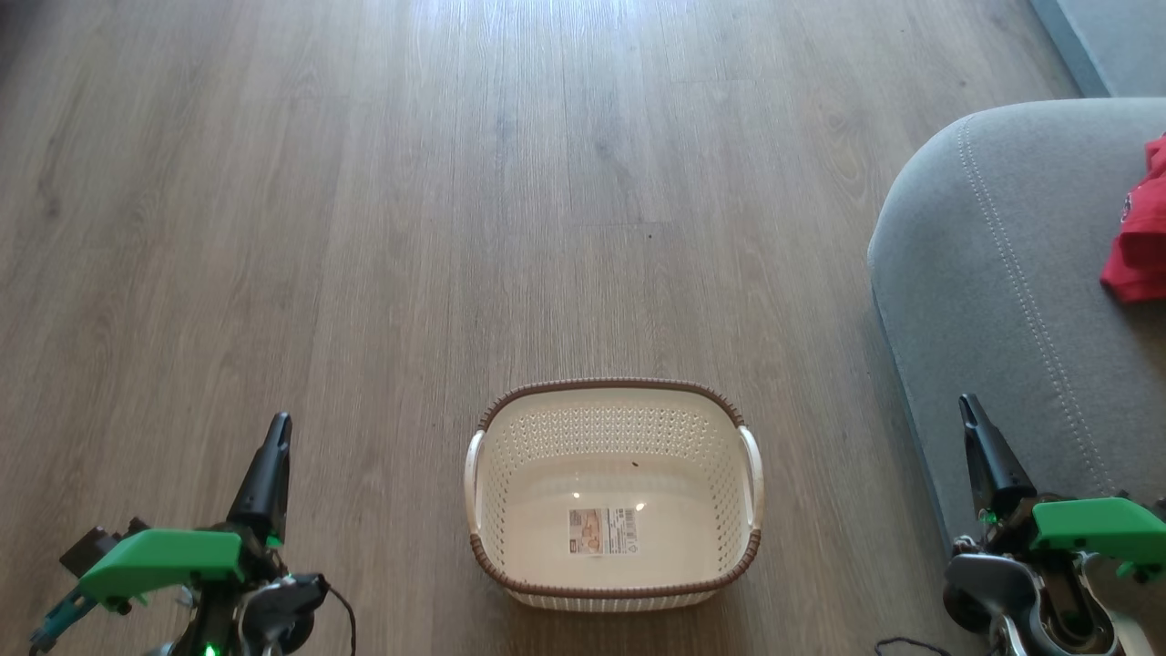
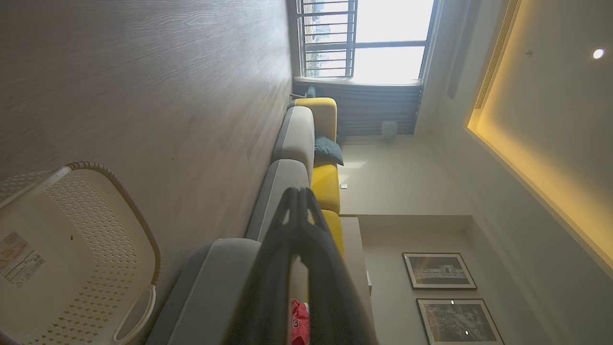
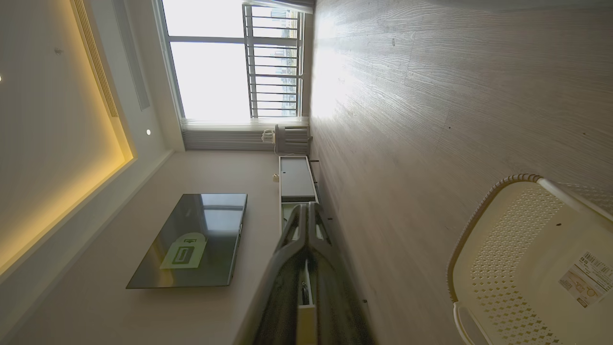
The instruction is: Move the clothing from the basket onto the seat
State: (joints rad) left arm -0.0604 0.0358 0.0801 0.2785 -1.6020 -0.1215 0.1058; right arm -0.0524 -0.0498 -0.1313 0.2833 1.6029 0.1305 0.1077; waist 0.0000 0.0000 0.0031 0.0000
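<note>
Clothing [image 1: 1139, 228] on grey seat [image 1: 1002, 273]; basket [image 1: 615, 392] on wood floor [image 1: 364, 182].

The left gripper [image 1: 281, 421] and the right gripper [image 1: 967, 401] are alike, each a pair of long dark fingers [image 1: 264, 483] tapering to a slim point. Behind each sits a bright green plastic cover [image 1: 164, 556] (boxy, with slanted edges) above rounded grey metal joints [image 1: 988, 583]. A thin black cable [image 1: 346, 615] loops off the left wrist, near a small green light [image 1: 209, 650] and a teal bracket [image 1: 56, 621].
</note>
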